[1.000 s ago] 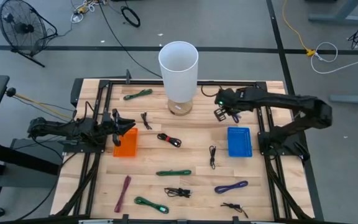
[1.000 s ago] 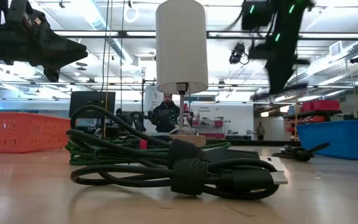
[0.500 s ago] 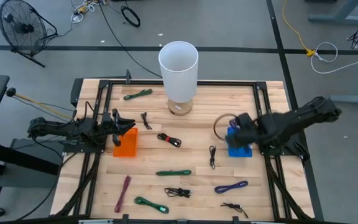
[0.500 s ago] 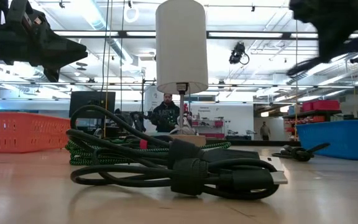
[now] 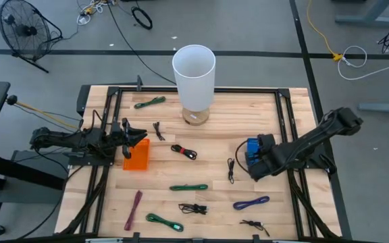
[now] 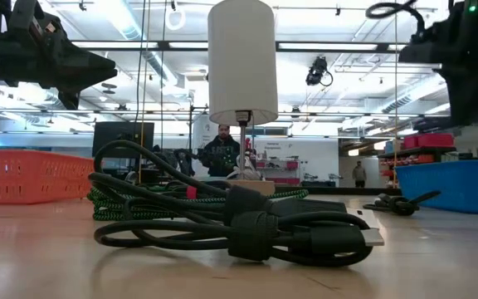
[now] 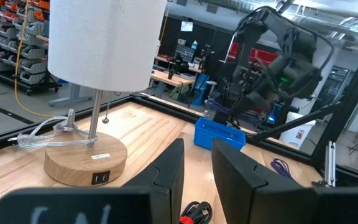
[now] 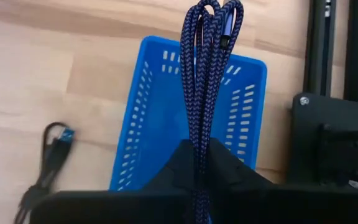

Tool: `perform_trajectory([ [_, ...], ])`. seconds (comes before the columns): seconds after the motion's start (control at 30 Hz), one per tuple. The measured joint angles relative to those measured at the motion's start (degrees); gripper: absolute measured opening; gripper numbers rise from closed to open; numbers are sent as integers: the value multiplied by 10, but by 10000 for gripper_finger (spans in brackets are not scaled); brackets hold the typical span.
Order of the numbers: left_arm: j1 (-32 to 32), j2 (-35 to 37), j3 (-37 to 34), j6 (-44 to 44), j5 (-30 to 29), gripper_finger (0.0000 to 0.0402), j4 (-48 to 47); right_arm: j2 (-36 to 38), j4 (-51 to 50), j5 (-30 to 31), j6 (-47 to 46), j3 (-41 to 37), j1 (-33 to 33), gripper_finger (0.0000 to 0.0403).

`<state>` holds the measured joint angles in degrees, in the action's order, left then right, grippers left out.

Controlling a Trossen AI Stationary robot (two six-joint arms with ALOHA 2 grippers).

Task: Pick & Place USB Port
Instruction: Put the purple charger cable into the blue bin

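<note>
Hovering over the slotted blue plastic basket (image 8: 166,118), our right fingers (image 8: 194,165) pinch a looped, braided dark-blue USB cable (image 8: 207,68), while our left fingers (image 7: 197,168) wait slightly spread above the wooden table (image 7: 160,124).

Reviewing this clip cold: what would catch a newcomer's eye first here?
The tall white lamp at the table's far edge stands out first. Next, the right gripper is shut on a braided blue cable hanging over the blue basket. The left gripper waits beside the orange basket.
</note>
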<state>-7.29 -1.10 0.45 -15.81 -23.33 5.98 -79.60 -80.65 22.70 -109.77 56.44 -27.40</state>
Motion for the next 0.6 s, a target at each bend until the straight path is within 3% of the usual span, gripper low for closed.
perform_trajectory([
  [0.4, 0, 0, 0, 1, 0, 85, 0, 0, 5, 18, -34, -37, 0, 14],
  [0.6, 0, 0, 0, 1, 0, 85, 0, 0, 30, 13, -38, -72, 2, 74],
])
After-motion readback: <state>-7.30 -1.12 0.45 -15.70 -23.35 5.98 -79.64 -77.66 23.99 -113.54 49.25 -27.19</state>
